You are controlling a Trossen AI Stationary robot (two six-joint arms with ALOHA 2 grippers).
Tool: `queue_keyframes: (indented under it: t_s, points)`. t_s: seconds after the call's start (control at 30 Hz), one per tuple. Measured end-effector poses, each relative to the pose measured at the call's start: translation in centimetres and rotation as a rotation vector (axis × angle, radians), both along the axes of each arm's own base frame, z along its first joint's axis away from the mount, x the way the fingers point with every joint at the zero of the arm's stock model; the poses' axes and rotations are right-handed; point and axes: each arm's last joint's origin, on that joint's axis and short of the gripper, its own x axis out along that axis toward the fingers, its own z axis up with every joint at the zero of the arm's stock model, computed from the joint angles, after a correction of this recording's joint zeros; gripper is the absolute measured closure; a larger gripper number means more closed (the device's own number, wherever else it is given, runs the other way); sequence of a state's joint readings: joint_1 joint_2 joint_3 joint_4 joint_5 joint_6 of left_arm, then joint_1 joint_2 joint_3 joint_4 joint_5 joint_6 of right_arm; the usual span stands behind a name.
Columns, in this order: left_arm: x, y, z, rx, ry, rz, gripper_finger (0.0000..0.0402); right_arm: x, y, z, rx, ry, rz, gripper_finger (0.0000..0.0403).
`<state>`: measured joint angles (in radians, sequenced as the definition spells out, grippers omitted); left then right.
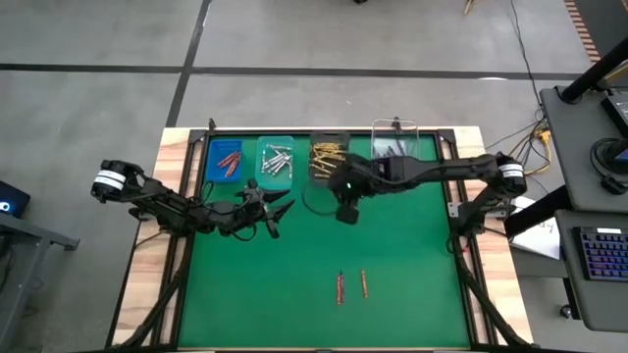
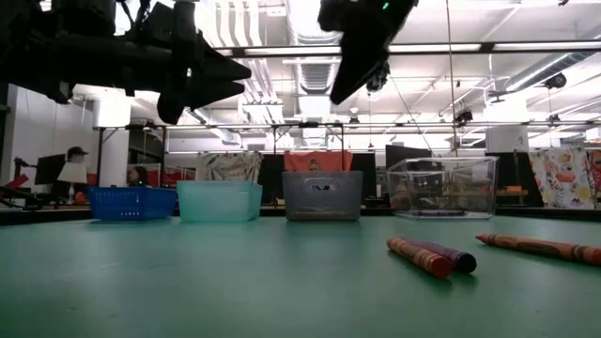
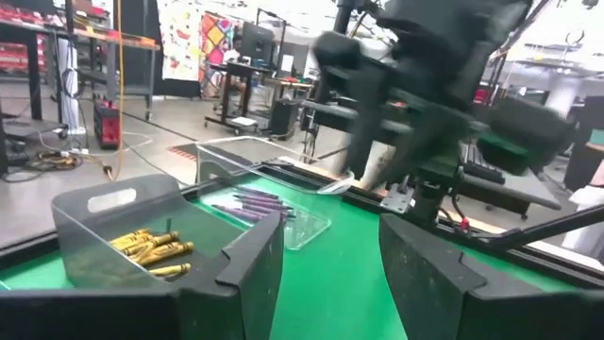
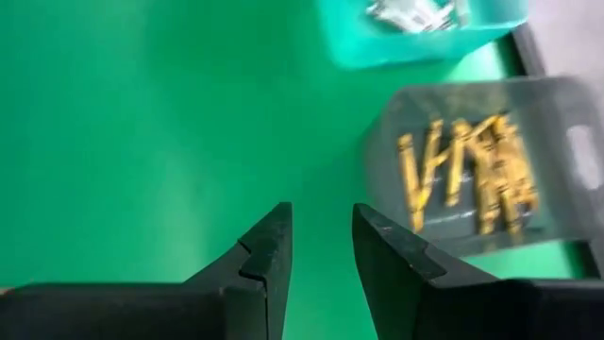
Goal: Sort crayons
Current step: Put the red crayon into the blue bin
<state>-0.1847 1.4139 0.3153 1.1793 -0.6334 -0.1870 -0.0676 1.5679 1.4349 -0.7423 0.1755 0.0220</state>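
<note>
Two crayons, one red and one purple, lie side by side on the green mat toward the near edge, with a gold-orange crayon just to their right. They also show in the low view. My left gripper hovers open and empty over the mat in front of the teal bin. My right gripper hovers open and empty in front of the grey bin; its wrist view shows bare mat between the fingers.
Four bins stand in a row along the far edge: a blue bin with red crayons, the teal bin with silver ones, the grey bin with gold ones, and a clear bin with purple ones. Bare mat lies around the loose crayons.
</note>
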Motion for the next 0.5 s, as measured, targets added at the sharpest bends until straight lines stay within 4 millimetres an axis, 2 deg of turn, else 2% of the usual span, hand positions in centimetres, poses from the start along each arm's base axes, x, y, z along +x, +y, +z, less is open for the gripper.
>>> queue_keyframes:
  t_s: [0.27,0.4,0.5]
  points:
    - [0.0,-0.1,0.0,-0.01,-0.007,-0.023,0.0242,-1.7,6.7,-0.2,0.086,0.113,0.125,0.0296]
    - [0.0,-0.2,0.0,-0.014,-0.01,-0.031,0.0242,-2.1,10.1,-1.2,0.105,0.145,0.209,0.0297]
    - [0.0,-0.3,0.0,-0.023,-0.014,-0.037,0.0242,-2.8,12.1,-2.2,0.139,0.173,0.194,0.0301]
